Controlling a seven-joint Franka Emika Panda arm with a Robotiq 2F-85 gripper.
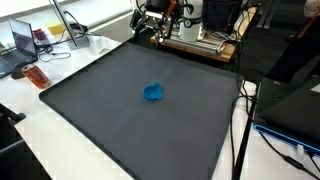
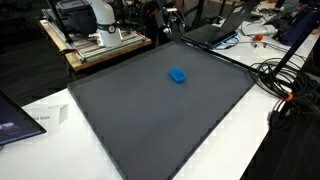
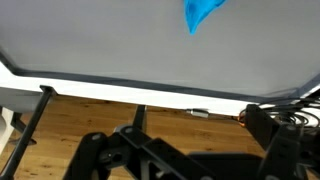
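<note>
A small crumpled blue thing [image 1: 154, 92] lies near the middle of a large dark grey mat [image 1: 100, 120], and both exterior views show it [image 2: 177, 75]. My gripper [image 1: 156, 20] hangs at the mat's far edge, well away from the blue thing, beside the wooden stand. In the wrist view the blue thing [image 3: 204, 13] sits at the top edge, far off across the mat [image 3: 100, 40]. The gripper [image 3: 195, 165] comes in at the bottom, with its dark fingers [image 3: 100, 160] spread wide over the wooden boards and nothing between them.
A wooden stand with a metal frame [image 1: 200, 45] carries the arm behind the mat. A laptop [image 1: 22, 40] and an orange object [image 1: 38, 77] lie on the white table beside it. Cables [image 2: 285, 85] and another laptop [image 2: 215, 30] crowd one side.
</note>
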